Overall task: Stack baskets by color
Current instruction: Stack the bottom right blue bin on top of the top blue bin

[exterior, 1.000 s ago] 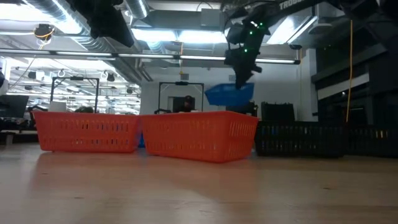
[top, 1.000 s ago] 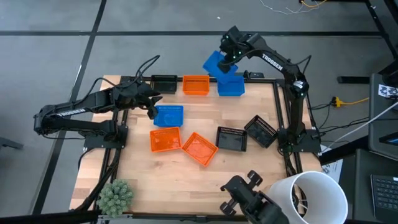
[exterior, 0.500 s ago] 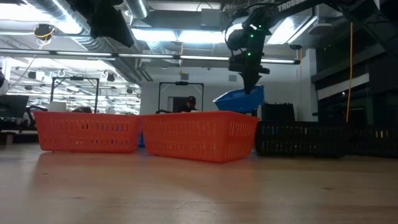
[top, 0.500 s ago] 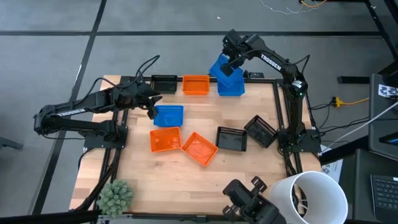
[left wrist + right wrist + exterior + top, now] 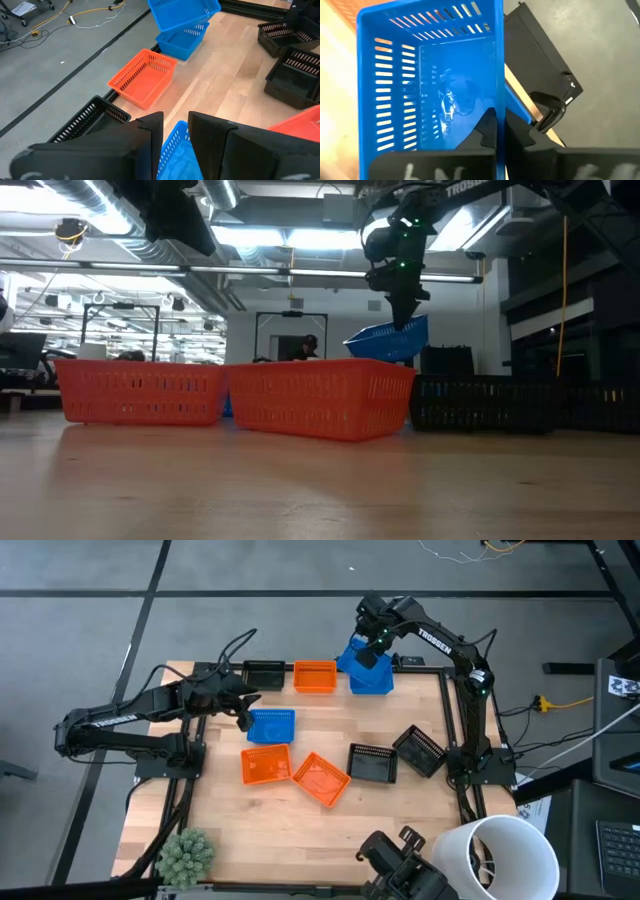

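So the right gripper (image 5: 368, 646) has carried its small blue perforated plastic basket (image 5: 355, 652) down and over; it now hangs tilted, right above the second blue mesh basket (image 5: 374, 679) at the table's far edge, instead of off beside it.

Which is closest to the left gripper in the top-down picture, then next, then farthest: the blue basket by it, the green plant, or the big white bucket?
From the left gripper:
1. Blue basket, right beside it.
2. Green plant, near table corner on the left.
3. White bucket, opposite corner on the right.
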Controlling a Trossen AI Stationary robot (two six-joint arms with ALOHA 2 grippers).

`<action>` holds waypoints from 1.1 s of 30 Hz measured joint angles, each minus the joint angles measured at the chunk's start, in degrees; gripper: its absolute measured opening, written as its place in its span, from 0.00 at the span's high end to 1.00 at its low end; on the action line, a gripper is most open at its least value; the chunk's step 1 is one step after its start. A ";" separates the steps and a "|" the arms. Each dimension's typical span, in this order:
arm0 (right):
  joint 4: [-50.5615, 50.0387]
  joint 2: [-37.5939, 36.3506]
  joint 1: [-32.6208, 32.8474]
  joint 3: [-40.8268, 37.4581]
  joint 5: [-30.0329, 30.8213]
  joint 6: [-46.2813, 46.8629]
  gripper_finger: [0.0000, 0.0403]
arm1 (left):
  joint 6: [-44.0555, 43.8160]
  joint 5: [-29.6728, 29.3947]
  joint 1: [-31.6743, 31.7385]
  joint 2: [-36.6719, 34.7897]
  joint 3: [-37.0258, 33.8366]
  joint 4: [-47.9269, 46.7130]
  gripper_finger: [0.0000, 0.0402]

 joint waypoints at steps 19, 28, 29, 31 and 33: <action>-4.16 5.80 0.10 -0.06 4.09 -1.30 0.99 | -0.04 0.00 0.00 0.04 0.00 -0.02 0.79; -3.49 7.31 0.42 -0.07 4.27 -7.24 0.99 | -0.09 0.00 0.02 0.04 0.00 -0.02 0.79; -3.53 7.27 0.59 -0.07 4.25 -8.56 0.99 | -0.11 0.00 0.02 0.04 0.00 -0.02 0.79; -3.53 7.19 0.86 -0.07 4.06 -10.91 0.99 | -0.15 0.01 0.00 0.04 0.00 -0.02 0.79; -3.48 7.19 1.20 -0.07 4.01 -13.04 0.99 | -0.17 0.00 0.02 0.04 0.00 -0.02 0.79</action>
